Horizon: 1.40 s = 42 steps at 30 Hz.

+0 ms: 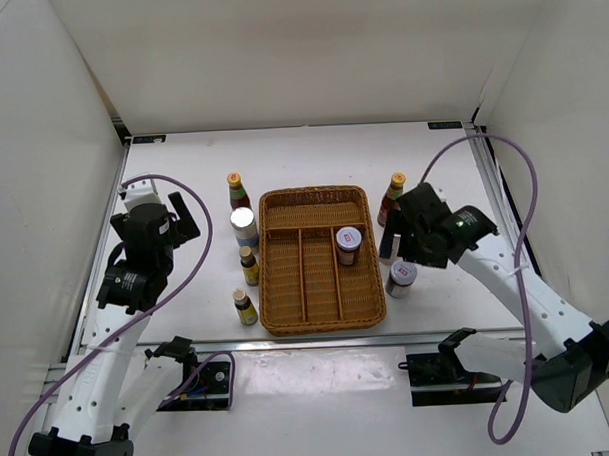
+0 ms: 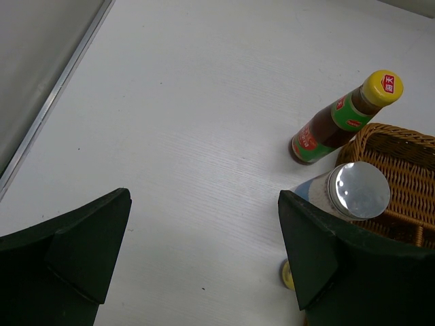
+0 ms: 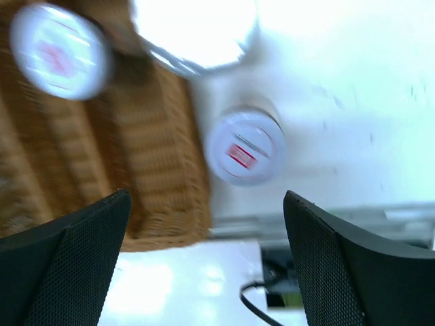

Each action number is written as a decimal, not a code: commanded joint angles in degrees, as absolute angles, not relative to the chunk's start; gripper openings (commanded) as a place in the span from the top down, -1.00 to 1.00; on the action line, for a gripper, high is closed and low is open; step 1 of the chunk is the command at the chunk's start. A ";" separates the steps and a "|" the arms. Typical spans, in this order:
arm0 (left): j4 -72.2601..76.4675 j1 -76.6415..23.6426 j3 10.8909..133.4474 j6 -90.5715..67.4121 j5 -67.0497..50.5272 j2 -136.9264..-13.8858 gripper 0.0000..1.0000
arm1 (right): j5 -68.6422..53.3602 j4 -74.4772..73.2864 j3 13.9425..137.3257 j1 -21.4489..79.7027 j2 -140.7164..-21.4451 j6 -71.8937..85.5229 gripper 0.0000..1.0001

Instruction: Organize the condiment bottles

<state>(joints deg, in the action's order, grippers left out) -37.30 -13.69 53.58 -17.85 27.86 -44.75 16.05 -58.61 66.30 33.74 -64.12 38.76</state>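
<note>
On the table left of the wicker tray (image 1: 317, 308) stand a slim red-sauce bottle (image 1: 237, 192), a white-blue silver-lidded cylinder (image 1: 244, 228) and two small yellow-labelled bottles (image 1: 249, 265) (image 1: 245, 306). A short silver-lidded jar (image 1: 348, 244) stands in the tray's right compartment. Right of the tray are the second red-sauce bottle (image 1: 392, 197) and a short jar (image 1: 401, 277). My left gripper (image 1: 184, 220) is open and empty, left of the bottles. My right gripper (image 1: 400, 247) is open above the right jar (image 3: 243, 146). The second cylinder's lid (image 3: 194, 30) shows blurred in the right wrist view.
The left wrist view shows the red-sauce bottle (image 2: 343, 117), the cylinder lid (image 2: 357, 190), the tray's corner (image 2: 408, 156) and a yellow cap (image 2: 288, 274) by my right finger. White walls enclose the table on three sides. The table's front edge lies just below the tray.
</note>
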 commanded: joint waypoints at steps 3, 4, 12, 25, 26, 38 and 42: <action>-36.83 -13.89 53.26 -17.49 28.83 -44.38 -1.00 | 12.57 -60.73 58.81 30.24 -64.25 42.19 -0.89; -36.83 -13.89 53.26 -17.49 28.83 -44.38 -1.00 | 12.57 -60.73 58.19 29.63 -64.25 42.19 -0.89; -36.83 -13.89 53.26 -17.49 28.83 -44.38 -1.00 | 5.36 -54.86 54.67 22.42 -69.70 38.94 -0.87; -36.83 -13.89 53.26 -17.49 28.83 -44.91 -1.00 | 2.20 -50.80 53.53 21.36 -75.50 37.09 -0.52; -36.83 -13.89 53.26 -17.49 28.83 -44.91 -1.00 | 2.72 -50.80 53.53 21.36 -74.11 37.09 -0.37; -36.83 -13.89 53.26 -17.49 28.83 -44.91 -1.00 | 9.58 -60.73 61.07 23.11 -61.27 38.85 0.95; -36.83 -13.89 53.26 -17.49 28.83 -44.91 -1.00 | 6.86 -61.26 65.38 26.36 -61.25 39.02 1.00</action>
<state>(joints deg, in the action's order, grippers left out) -37.30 -13.69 53.56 -17.85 27.92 -45.17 7.86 -61.39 59.96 23.88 -62.04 38.02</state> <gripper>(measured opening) 1.000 0.680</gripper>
